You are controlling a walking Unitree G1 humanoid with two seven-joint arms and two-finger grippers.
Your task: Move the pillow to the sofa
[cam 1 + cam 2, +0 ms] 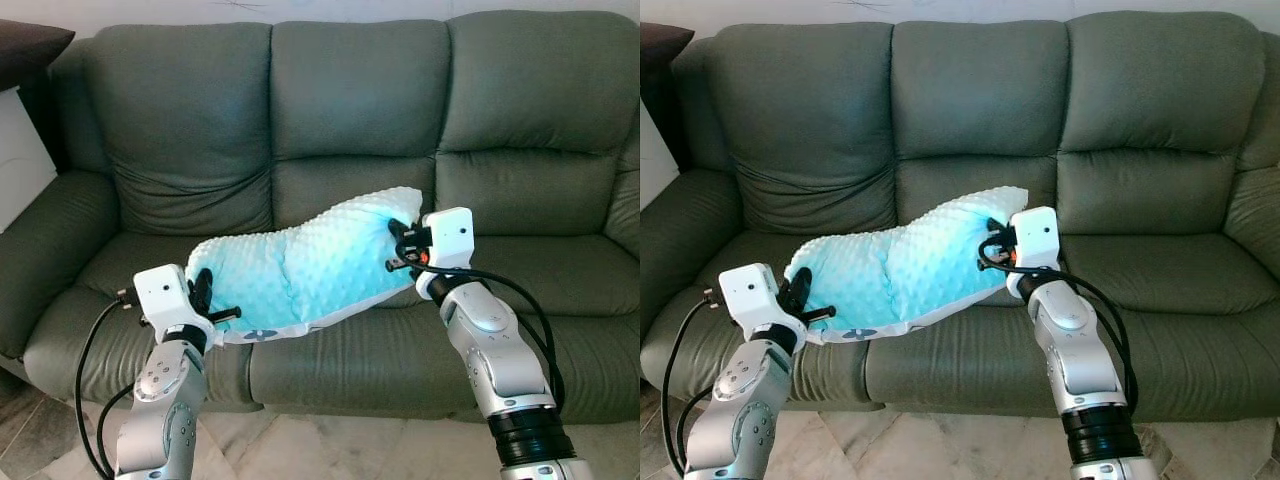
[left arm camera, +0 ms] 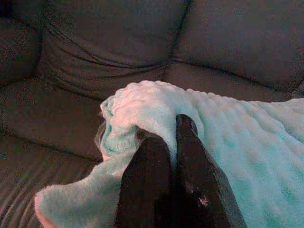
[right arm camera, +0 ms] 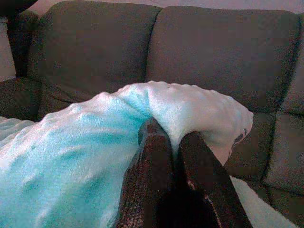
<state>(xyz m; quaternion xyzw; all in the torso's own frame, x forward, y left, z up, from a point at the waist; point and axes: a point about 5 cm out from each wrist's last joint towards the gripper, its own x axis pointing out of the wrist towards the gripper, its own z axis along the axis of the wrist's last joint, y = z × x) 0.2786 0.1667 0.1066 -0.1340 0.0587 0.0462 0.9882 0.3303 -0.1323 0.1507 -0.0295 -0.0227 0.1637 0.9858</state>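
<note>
A light blue, bumpy pillow (image 1: 300, 265) hangs stretched between my two grippers, above the seat cushions of a dark green three-seat sofa (image 1: 360, 120). My left gripper (image 1: 203, 292) is shut on the pillow's lower left end. At the raised right end, my right gripper (image 1: 397, 240) is shut on the pillow too. In the left wrist view the black fingers (image 2: 156, 161) pinch a fold of the pillow (image 2: 228, 142). The right wrist view shows the other pair of fingers (image 3: 156, 156) pressed together on the pillow (image 3: 71, 161), with the sofa back (image 3: 213, 47) behind.
The sofa's left armrest (image 1: 45, 240) and right armrest (image 1: 625, 210) bound the seat. A dark cushion (image 1: 25, 50) and a white object (image 1: 20, 150) stand beyond the left armrest. Pale tiled floor (image 1: 330, 450) lies in front of the sofa.
</note>
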